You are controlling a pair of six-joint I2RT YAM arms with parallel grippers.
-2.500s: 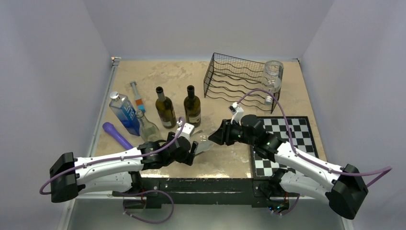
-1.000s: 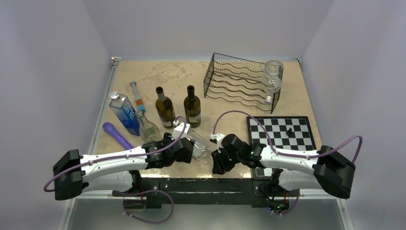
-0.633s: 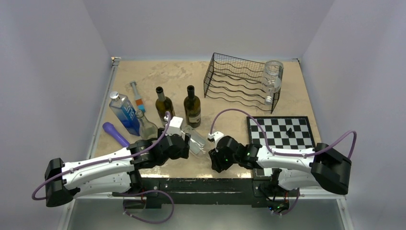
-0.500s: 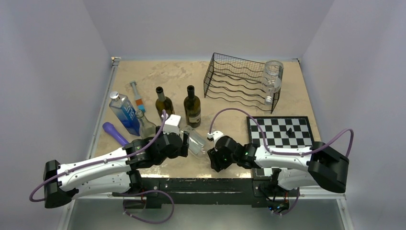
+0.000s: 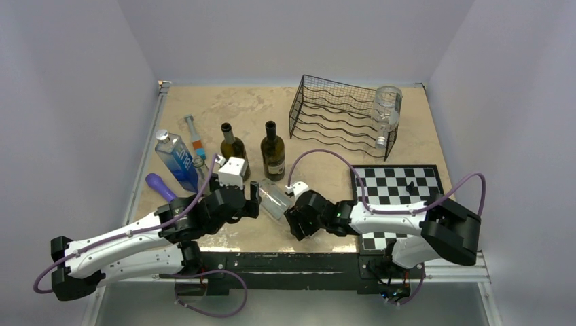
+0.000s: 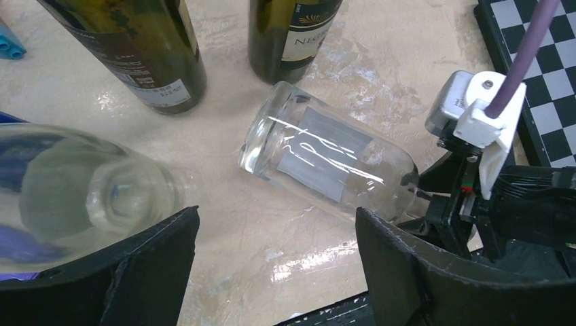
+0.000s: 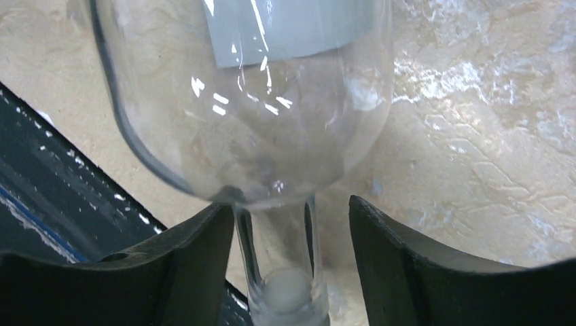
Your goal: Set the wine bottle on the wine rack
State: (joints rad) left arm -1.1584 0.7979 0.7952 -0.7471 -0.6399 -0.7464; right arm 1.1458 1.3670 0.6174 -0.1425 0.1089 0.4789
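On tabletop (image 5: 224, 109), clear wine bottle (image 5: 272, 198) lying

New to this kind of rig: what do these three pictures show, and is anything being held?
Two robot arms are bolted at the near edge of the table, each ending in a two-finger gripper. One picture looks down from above and behind; the other two come from wrist cameras. On the table: two upright dark wine bottles, a blue bottle, a chessboard, and the wire wine rack with a clear bottle at its right end. A second, lying bottle rests on its side between the arms. The right gripper's open fingers straddle its neck without clamping; the left gripper is open, short of it. Nothing is held.
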